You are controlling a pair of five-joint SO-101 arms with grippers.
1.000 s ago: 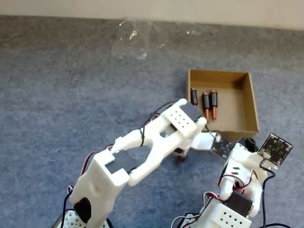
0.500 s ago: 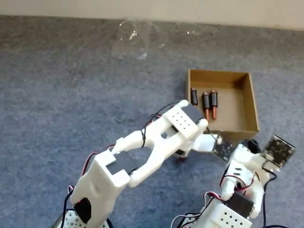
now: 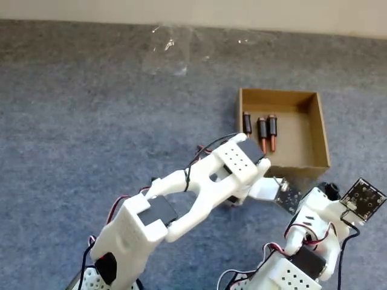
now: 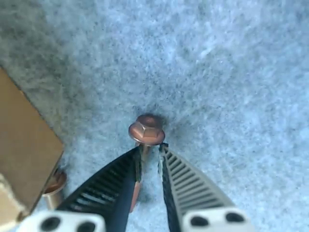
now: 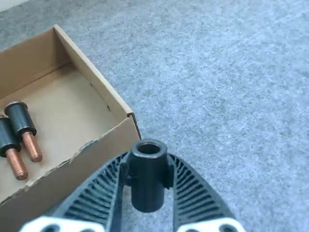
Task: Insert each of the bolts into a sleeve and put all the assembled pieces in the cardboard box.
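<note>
The left gripper (image 4: 148, 151) is part open around a copper hex-head bolt's (image 4: 146, 129) shank, just beside the open cardboard box (image 3: 322, 130) on the grey desk's (image 3: 72, 121) right half. The right gripper (image 5: 147, 162) squeezes a black cylindrical sleeve (image 5: 147, 187) near the box's front wall.

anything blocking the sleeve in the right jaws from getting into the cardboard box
Only the cardboard box's near wall, which stands between the sleeve and the floor inside. The assembled pieces lie to one side, leaving bare floor.
</note>
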